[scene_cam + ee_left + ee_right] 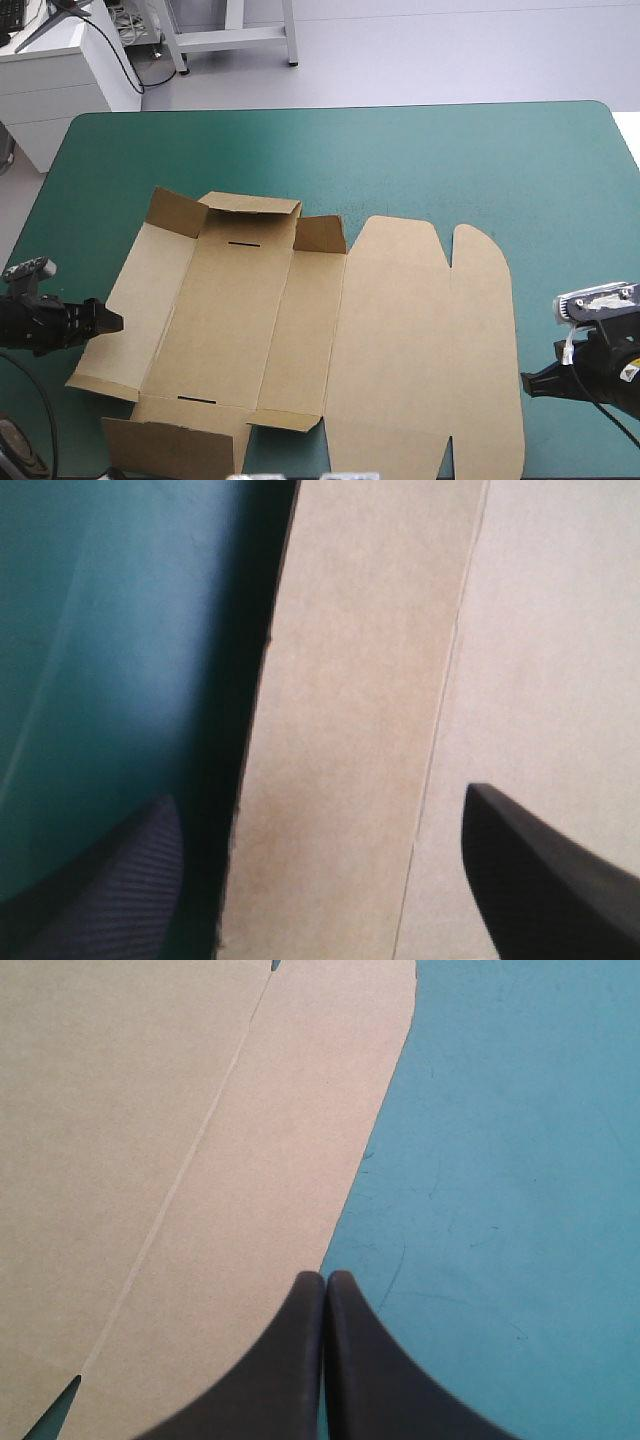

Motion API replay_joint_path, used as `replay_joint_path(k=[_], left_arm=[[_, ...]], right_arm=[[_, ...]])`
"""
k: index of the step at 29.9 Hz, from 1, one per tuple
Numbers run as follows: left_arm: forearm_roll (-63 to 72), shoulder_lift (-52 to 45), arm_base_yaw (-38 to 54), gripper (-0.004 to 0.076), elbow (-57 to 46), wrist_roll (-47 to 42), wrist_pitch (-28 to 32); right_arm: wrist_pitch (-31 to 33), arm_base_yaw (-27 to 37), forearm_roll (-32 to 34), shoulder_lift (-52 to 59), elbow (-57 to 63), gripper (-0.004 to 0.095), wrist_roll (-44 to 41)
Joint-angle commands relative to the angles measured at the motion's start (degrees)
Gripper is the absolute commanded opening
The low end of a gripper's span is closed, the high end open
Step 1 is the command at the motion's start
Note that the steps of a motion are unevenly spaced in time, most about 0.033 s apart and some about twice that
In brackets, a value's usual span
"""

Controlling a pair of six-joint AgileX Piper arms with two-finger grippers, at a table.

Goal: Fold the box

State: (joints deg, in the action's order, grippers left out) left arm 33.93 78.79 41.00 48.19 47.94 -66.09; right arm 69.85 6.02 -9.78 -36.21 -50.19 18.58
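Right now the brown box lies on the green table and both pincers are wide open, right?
Not quite. Only the left pincer is open. The right pincer is shut, its fingers meeting in a point, as the right wrist view shows. The box does lie on the table.

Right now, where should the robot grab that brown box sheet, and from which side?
Probably the left side panel of the box, at its outer edge, coming in from the table's left. That edge looks lifted slightly off the teal-green cover, with shadow beneath, so a finger can slide under. The left gripper, open, straddles it; the right gripper is shut.
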Motion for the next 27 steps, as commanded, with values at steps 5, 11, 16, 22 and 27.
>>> replay_joint_path(k=[5,11,16,22,27], left_arm=[[2.0,2.7,-6.0,0.0547,-0.5,0.9,-1.3],[2.0,4.8,-14.1,0.0546,-0.5,0.7,-3.1],[2.0,4.8,-15.8,0.0546,0.1,0.5,-3.5],[2.0,4.8,-15.8,0.0358,0.3,0.5,-3.6],[1.6,4.8,-15.8,0.0088,0.3,0.6,-3.8]], right_arm=[[-2.3,0.3,-0.4,-0.1,-1.2,-0.0019,0.4],[-2.3,0.3,-0.4,-0.1,-1.1,-0.0019,0.4],[-2.3,0.3,-0.5,-0.1,-1.1,-0.0019,0.4],[-2.3,0.3,-0.5,-0.1,-1.1,-0.0019,0.4],[-2.3,0.3,-0.5,-0.1,-1.1,-0.0019,0.4]])
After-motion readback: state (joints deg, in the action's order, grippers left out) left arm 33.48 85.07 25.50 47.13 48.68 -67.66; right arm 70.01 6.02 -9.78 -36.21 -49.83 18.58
